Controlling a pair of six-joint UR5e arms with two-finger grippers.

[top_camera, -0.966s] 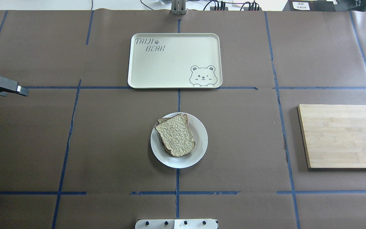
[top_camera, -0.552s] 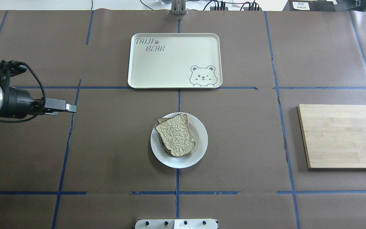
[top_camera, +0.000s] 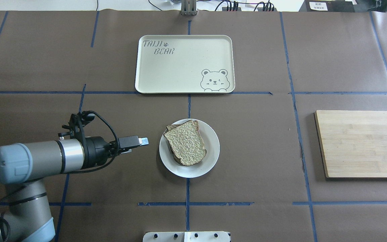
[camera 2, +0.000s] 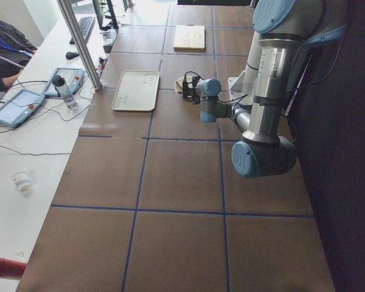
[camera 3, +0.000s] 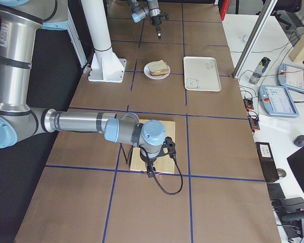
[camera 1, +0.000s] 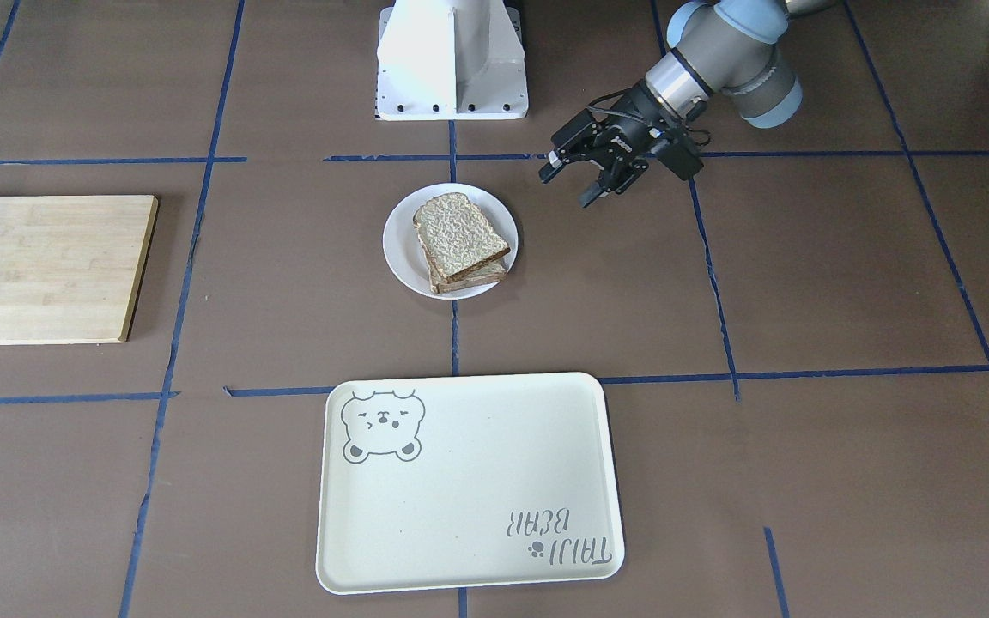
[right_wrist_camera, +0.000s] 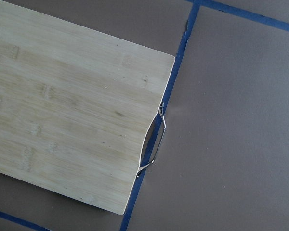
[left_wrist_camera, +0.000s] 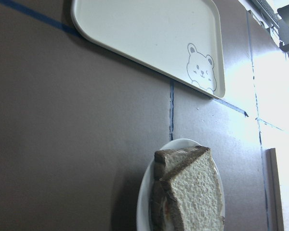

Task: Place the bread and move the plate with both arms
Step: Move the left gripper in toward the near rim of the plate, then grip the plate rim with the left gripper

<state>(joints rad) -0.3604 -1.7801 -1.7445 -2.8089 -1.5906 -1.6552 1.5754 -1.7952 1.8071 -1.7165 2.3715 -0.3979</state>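
1. While left tool (camera 1: 565, 190) hangs near plate (top_camera: 212, 153) w/ jaws apart – gripping nothing – bread (top_camera: 185, 143) lies on that plate, mid tabletop (top_camera: 264, 151).
2. Right tool (camera 3: 151, 171) at edge of wood board (top_camera: 361, 144) – open or closed, can't tell.

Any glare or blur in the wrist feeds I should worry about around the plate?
Left wrist view: the right side is blown out by glare, washing out the cutting board; the plate rim and the bread are readable, though slightly soft. Right wrist view: evenly lit and sharp, no glare. Overhead view: even light, only a faint shadow beside the plate.
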